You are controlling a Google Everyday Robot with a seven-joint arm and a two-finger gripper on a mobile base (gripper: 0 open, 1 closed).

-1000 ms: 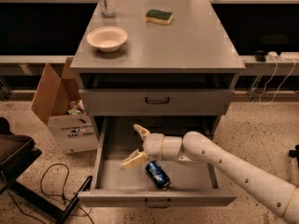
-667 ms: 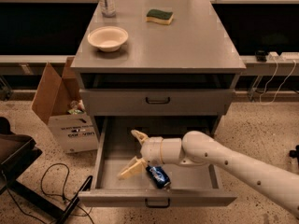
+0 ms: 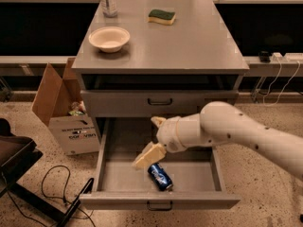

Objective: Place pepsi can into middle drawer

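The pepsi can lies on its side on the grey floor of the middle drawer, near its front. The drawer is pulled fully out. My gripper hangs just above the drawer, up and left of the can, and is open and empty. One cream finger points down-left close to the can's upper end; the other sticks up by the drawer front above. My white arm reaches in from the right.
The handled drawer front above is closed. On the cabinet top are a white bowl, a sponge and a clear bottle. A cardboard box stands at the left, with black cables on the floor.
My gripper and arm have pulled back and risen away from the can. The can stays lying in the drawer in about the same place.
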